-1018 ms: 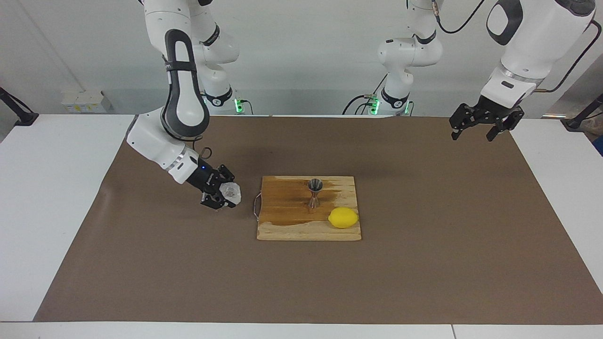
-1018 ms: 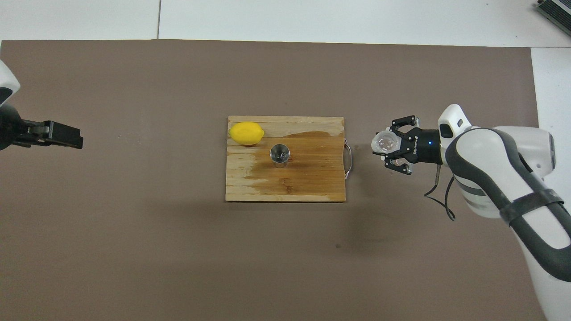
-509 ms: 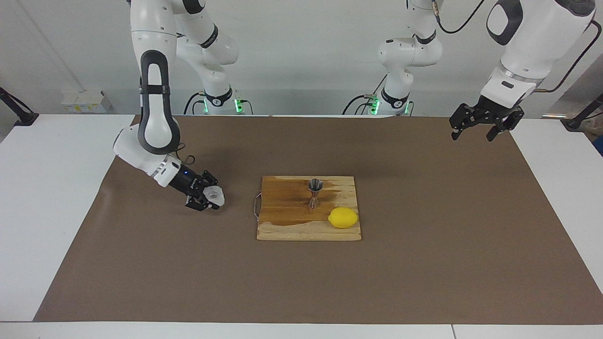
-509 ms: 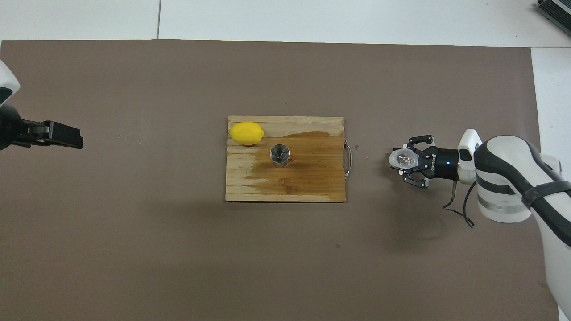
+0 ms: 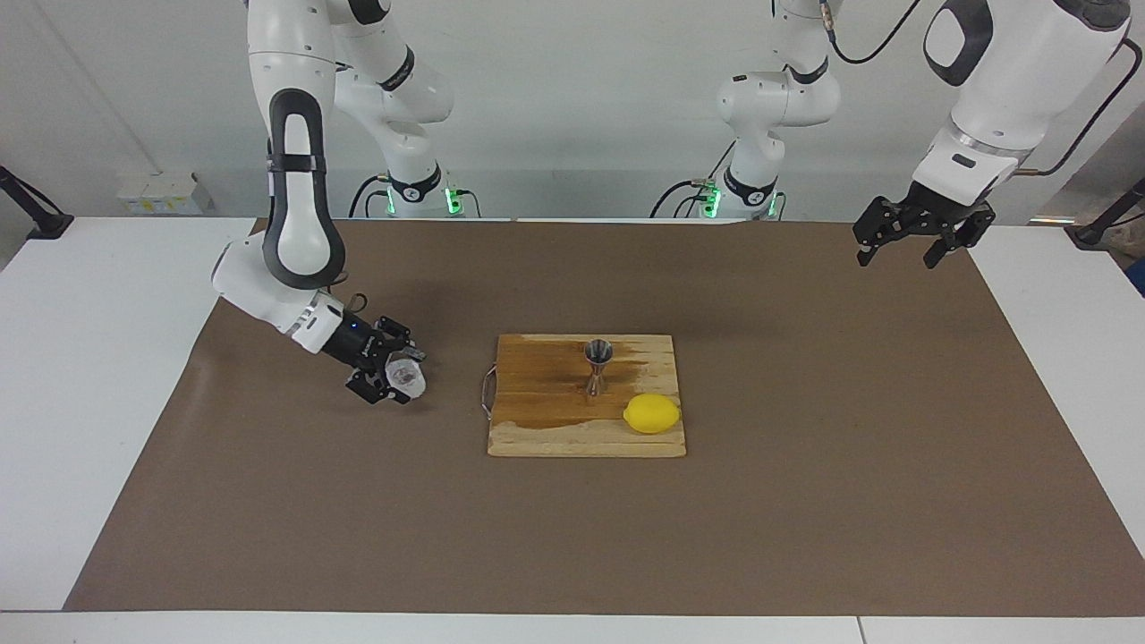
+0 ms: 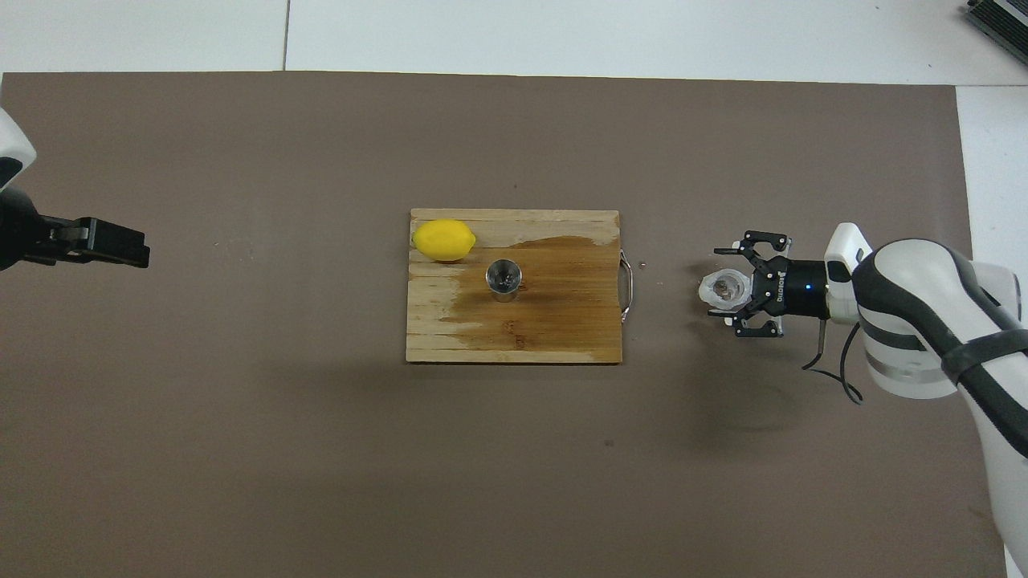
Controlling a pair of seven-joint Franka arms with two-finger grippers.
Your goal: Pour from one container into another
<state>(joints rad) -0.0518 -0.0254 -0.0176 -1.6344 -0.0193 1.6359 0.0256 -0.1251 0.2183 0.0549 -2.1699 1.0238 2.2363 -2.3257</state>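
The squat translucent cup (image 5: 405,378) stands on the brown mat, beside the wooden board toward the right arm's end; it also shows in the overhead view (image 6: 722,289). My right gripper (image 5: 400,374) is low around it with its fingers spread wider than the cup, so it is open (image 6: 729,286). The steel jigger (image 5: 597,366) stands upright on the board (image 6: 503,279). My left gripper (image 5: 903,248) waits open and empty, up in the air over the left arm's end of the mat (image 6: 132,248).
The wooden board (image 5: 537,434) has a dark wet patch and a metal handle facing the cup (image 6: 562,337). A yellow lemon (image 5: 651,413) lies on the board beside the jigger (image 6: 443,239). A few small drops lie on the mat between board and cup.
My right gripper has moved away from the board toward the right arm's end with the cup, come down to the mat, and spread its fingers off the cup. The left arm has not moved.
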